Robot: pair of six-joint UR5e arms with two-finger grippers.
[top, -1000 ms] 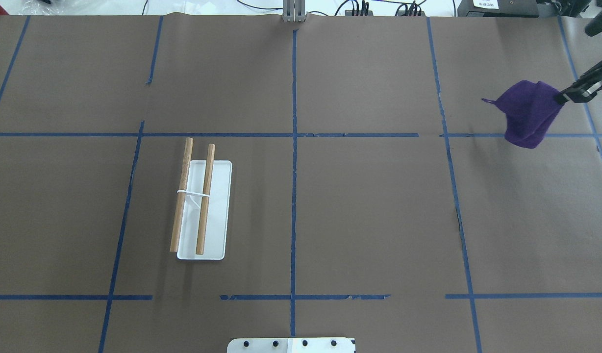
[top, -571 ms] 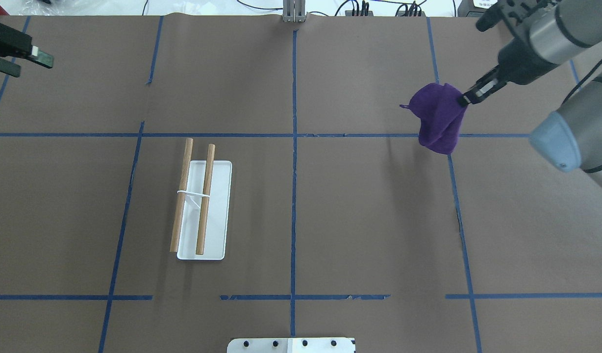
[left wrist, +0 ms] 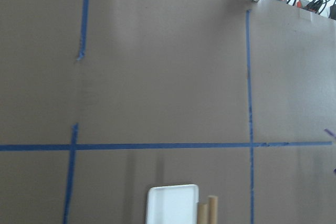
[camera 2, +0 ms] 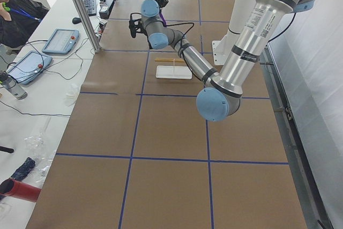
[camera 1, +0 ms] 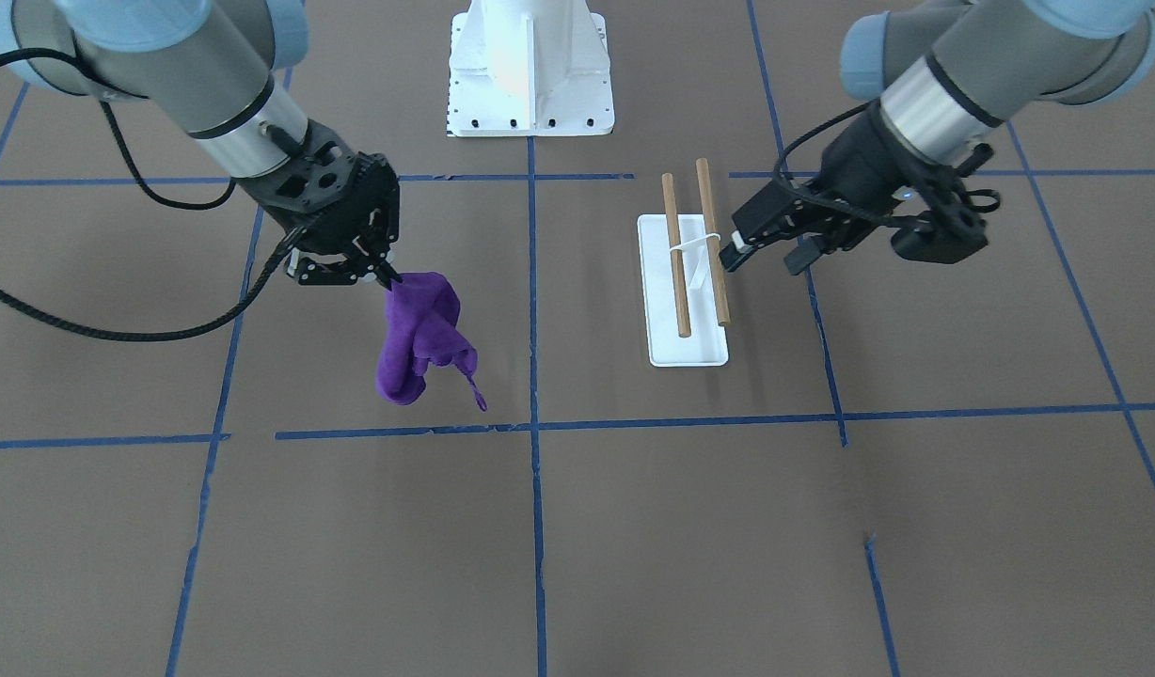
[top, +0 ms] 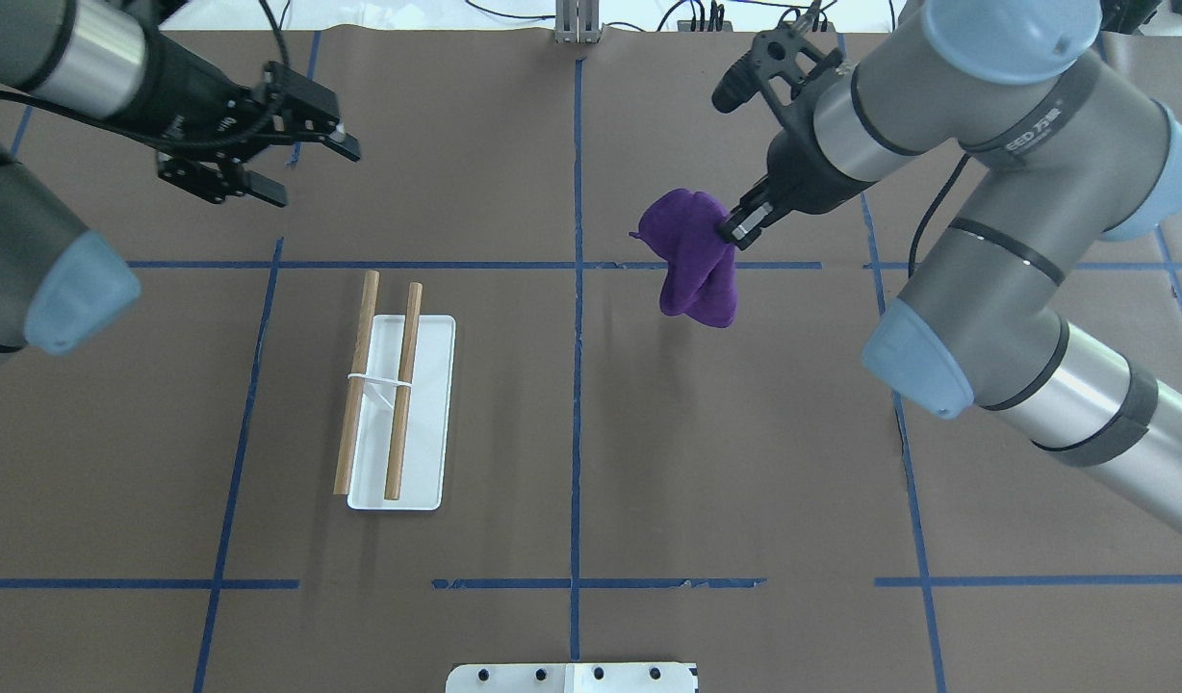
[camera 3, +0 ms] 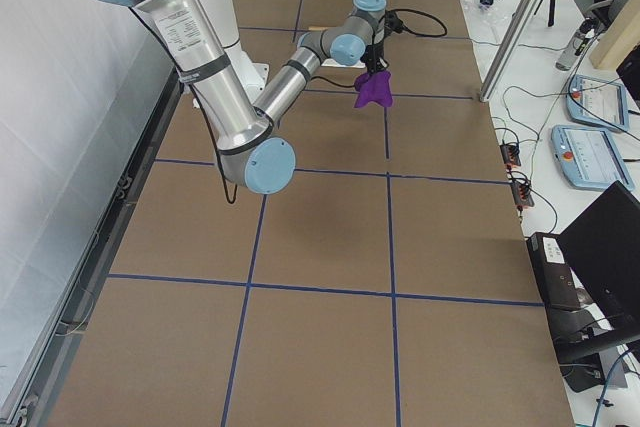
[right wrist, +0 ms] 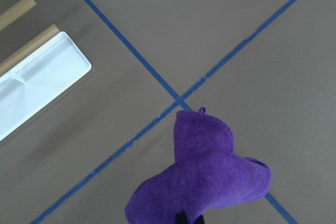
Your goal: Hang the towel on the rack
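Right gripper point(camera 1: 387, 275) pinches the purple towel point(camera 1: 418, 338), which hangs under it in the front view. Left gripper point(camera 1: 764, 259) is spread wide, near the rack point(camera 1: 688, 282). From overhead, writing on the right arm point(top: 995, 115) is in plain view. Right wrist view: the towel hides its gripper.

The table point(top: 745, 462) is covered in brown paper, marked off into squares with blue tape point(top: 577, 385). An aluminium post point(top: 577, 24) stands midway along one long edge, black cables point(top: 706, 14) just behind it. At the side bench sits a person point(camera 2: 16, 20), near a blue-rimmed tablet point(camera 2: 58, 41), a keyboard point(camera 2: 88, 4) and, further along, a red tube point(camera 2: 19, 190).
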